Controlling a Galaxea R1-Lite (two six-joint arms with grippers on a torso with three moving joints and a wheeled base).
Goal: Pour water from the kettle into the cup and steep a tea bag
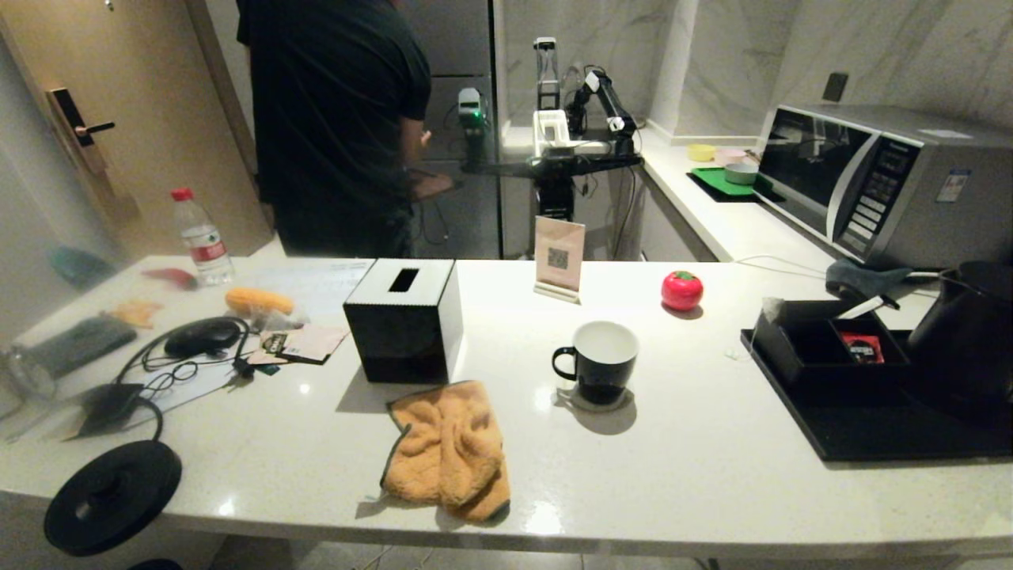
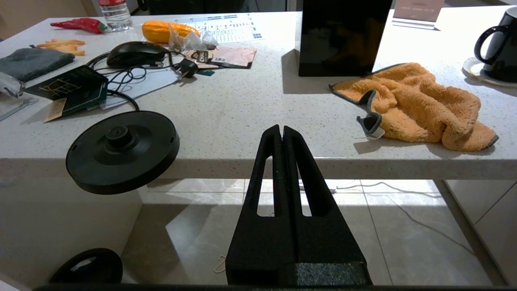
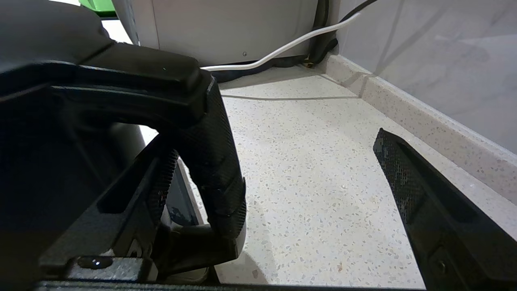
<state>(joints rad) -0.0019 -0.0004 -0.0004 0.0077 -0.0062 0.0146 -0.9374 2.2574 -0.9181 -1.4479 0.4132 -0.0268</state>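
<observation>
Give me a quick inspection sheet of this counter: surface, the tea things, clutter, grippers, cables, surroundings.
Surface: pale speckled counter; black tray at the robot's right.
Job's things: cup upright on a coaster, centre; kettle on the tray, its handle between the right gripper's fingers; red sachet in the black box on the tray; water not seen.
Clutter: orange cloth, black tissue box, kettle base disc overhanging the near edge, mouse, water bottle, red apple-shaped object.
Grippers: left gripper shut, in front of the counter edge; right gripper open around the kettle handle.
Cables: black cord loops by the mouse; white cable behind the kettle.
Surroundings: microwave, a person standing behind.
</observation>
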